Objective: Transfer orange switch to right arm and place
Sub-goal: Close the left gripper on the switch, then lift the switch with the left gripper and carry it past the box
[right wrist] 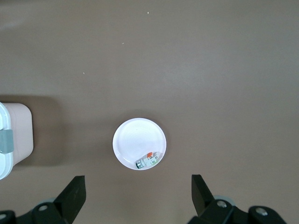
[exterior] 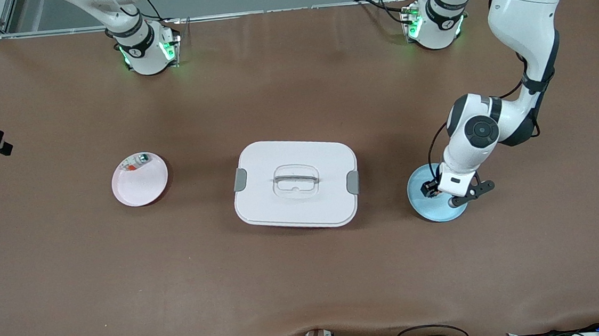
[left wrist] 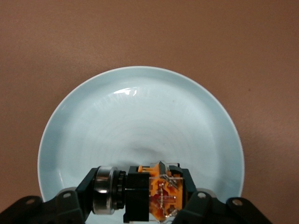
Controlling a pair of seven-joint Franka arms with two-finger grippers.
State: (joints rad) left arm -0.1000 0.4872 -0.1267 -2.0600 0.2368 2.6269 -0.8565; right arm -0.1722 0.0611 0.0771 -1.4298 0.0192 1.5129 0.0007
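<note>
Starting at the right arm's end of the table, there's a small white dish [exterior: 140,179] with a little white part [exterior: 137,161] in it, the one with orange and green bits, tucked against the rim on the side toward the robot bases. The right gripper [right wrist: 138,193] hangs high above that dish, just waiting, fingers [right wrist: 74,193] spread wide with nothing between them. From its wrist camera you look straight down on the dish with the part lying in it.

In the middle of the table sits a white lidded box [exterior: 296,184] with grey clips at both ends and a clear handle on top, lid on.

Then toward the left arm's end there's a pale blue plate [exterior: 436,194], and that's where the action is. The left arm bends down over it and the left gripper [left wrist: 140,198] is right down at the plate, pinching the orange switch [left wrist: 154,192] between its fingers [left wrist: 77,198]. The switch is lying sideways in the grip, black body with the orange-and-yellow bit showing and a silvery ring at one end. It's low over the plate's middle; can't tell if it's touching the plate or lifted a hair off it.
</note>
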